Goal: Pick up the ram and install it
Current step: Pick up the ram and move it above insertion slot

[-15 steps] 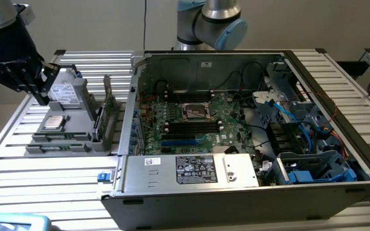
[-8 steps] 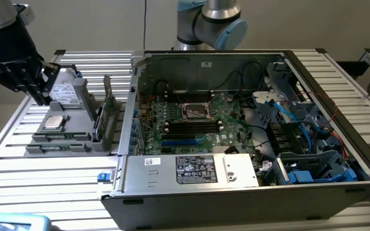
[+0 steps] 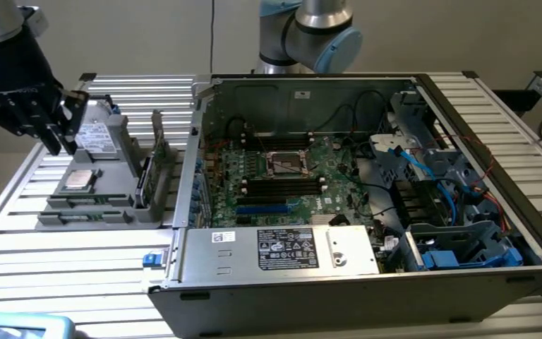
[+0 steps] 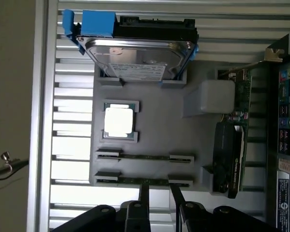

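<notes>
Two ram sticks lie on edge in slots of the grey parts holder: one ram beside the silver processor chip, the other ram at the holder's edge. In the exterior view they sit at the holder's near end. My gripper is open with nothing between its fingers. It hangs above the edge-side stick, its two dark fingertips apart over the stick's middle. The exterior view has my gripper high over the holder's far left side.
A hard drive in a blue bracket and an upright green expansion card share the holder. The open computer case stands at the exterior view's right, with its motherboard and dark memory slots exposed. Slatted metal table lies around them.
</notes>
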`<state>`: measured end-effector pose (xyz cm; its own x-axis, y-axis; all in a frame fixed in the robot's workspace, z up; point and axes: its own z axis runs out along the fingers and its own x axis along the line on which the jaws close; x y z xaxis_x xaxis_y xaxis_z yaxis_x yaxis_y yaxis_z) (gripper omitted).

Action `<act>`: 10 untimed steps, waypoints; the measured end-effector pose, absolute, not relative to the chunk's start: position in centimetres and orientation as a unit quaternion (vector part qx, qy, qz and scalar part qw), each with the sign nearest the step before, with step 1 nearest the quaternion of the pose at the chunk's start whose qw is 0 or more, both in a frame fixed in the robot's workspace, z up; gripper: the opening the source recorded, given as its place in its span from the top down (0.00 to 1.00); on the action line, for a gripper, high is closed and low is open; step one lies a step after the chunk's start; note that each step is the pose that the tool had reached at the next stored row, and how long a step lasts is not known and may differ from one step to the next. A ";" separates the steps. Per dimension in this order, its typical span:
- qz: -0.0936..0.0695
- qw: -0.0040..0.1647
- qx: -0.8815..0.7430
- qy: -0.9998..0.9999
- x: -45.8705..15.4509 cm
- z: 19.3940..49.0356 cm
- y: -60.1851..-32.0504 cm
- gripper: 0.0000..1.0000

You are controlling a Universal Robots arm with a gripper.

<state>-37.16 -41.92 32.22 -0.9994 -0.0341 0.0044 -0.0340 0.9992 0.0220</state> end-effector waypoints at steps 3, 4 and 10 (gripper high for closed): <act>-0.011 0.003 0.044 -0.999 -37.2 32.2 -41.9 0.69; -0.011 0.003 0.054 -0.999 -37.2 32.2 -41.9 0.69; -0.011 0.003 0.108 -0.994 -37.2 32.0 -41.9 0.69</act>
